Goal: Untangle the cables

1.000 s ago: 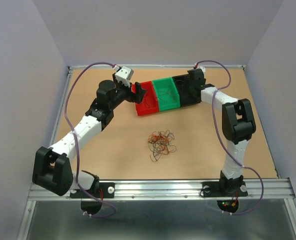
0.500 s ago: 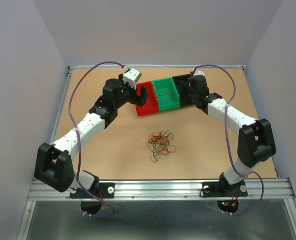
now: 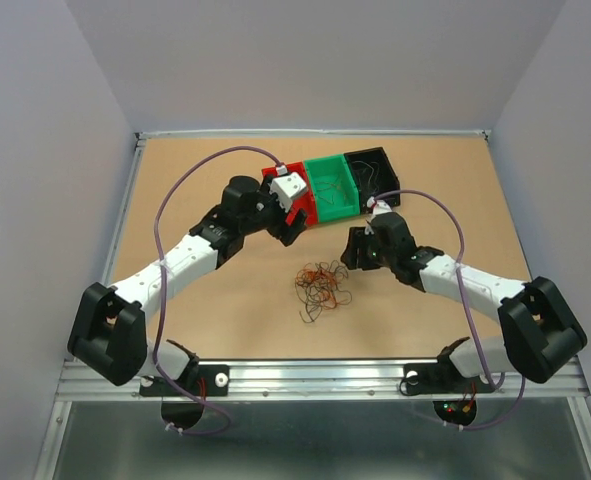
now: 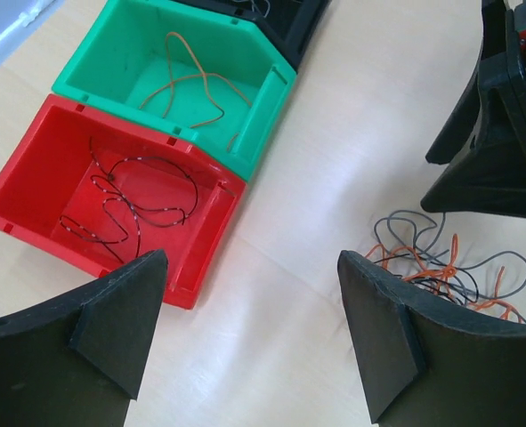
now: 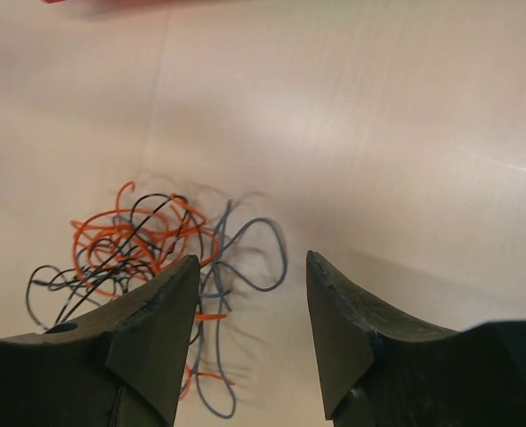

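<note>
The cables [image 3: 322,287] lie as a small tangle of orange, black and grey-blue curly wires on the table. They also show in the left wrist view [image 4: 445,267] and the right wrist view [image 5: 147,249]. My left gripper [image 3: 293,222] is open and empty, above the table just in front of the red bin [image 3: 287,172], up-left of the tangle; its jaws [image 4: 252,267] frame bare table. My right gripper [image 3: 353,250] is open and empty, close to the tangle's upper right; its jaws [image 5: 253,262] stand just right of the wires.
Three bins stand in a row at the back: the red bin [image 4: 31,187] holding a dark wire [image 4: 138,200], a green bin [image 3: 332,186] holding a brown wire [image 4: 191,76], and a black bin [image 3: 373,172]. My right gripper body [image 4: 503,133] shows in the left wrist view.
Both arms have swung from the bins toward the tangle. The left gripper left the red bin; the right gripper left the black bin and moved across to beside the wires.
</note>
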Motion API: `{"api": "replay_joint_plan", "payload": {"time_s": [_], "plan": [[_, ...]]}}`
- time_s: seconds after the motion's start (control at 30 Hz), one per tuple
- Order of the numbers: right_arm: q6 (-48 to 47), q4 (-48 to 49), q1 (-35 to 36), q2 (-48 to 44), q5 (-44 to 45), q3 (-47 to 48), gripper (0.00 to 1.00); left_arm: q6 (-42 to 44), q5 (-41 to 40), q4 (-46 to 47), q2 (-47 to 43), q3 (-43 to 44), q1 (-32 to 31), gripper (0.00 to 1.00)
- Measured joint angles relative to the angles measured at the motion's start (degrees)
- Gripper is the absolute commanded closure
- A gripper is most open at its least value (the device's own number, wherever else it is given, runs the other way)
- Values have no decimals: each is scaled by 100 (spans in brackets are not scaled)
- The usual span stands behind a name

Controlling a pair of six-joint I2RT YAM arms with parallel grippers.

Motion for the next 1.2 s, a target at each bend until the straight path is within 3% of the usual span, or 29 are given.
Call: {"api": "replay_joint_plan", "payload": {"time_s": [0.33,0.43,0.47,0.53,0.7,0.87,1.2], "plan": [[457,498,289,-17,-210,-216,53,192,9,114,96,-59,-138,14],[533,586,348,168,-234,-216,74,212,-26,114,116,-96,-184,14],[535,590,363,219,-249,-216,91,223,-42,114,116,-103,-186,14],[575,584,380,254,-289,-216,99,227,-76,136,116,-103,-186,14],[533,586,382,35,-474,-214,100,254,-107,227,116,-129,-184,14],[439,507,382,-885,-737,-68,99,326,42,302,105,-258,-186,14],[184,315,385,-1703,-1019,1329,99,455,243,697,-396,-774,-186,14]]}}
